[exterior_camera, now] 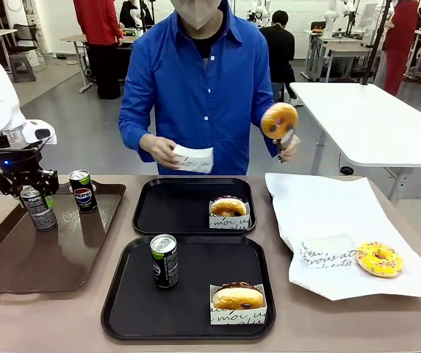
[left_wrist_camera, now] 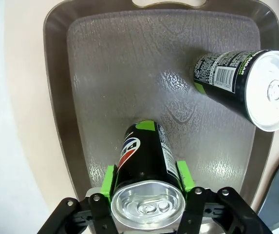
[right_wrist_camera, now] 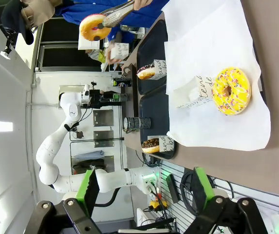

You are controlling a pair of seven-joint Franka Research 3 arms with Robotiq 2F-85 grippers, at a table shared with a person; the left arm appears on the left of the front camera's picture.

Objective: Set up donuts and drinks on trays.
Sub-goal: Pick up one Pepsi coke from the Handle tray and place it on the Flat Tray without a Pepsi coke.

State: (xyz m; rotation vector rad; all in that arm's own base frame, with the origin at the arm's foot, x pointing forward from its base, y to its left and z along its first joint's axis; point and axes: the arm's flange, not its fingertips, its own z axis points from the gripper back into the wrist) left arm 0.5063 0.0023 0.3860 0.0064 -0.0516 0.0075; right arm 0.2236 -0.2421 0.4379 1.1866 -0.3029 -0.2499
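Left claw (left_wrist_camera: 147,179) closed round an upright dark can (left_wrist_camera: 146,151), green pads against both its sides, can standing on the brown tray (left_wrist_camera: 129,63), second can (left_wrist_camera: 241,87) nearby, right claw (right_wrist_camera: 145,187) wide open, empty.

1. The right gripper (right_wrist_camera: 145,181) has its jaws wide apart
2. A yellow donut (right_wrist_camera: 232,90) lies on white paper (right_wrist_camera: 202,39), just beside a printed sleeve (right_wrist_camera: 194,88)
3. One black tray (right_wrist_camera: 156,41) bears a sleeved donut (right_wrist_camera: 148,72); the other tray (right_wrist_camera: 157,113) bears a chocolate donut (right_wrist_camera: 152,145) and a can (right_wrist_camera: 138,123)
4. A person's tongs (right_wrist_camera: 117,17) grip a fourth donut (right_wrist_camera: 94,28)
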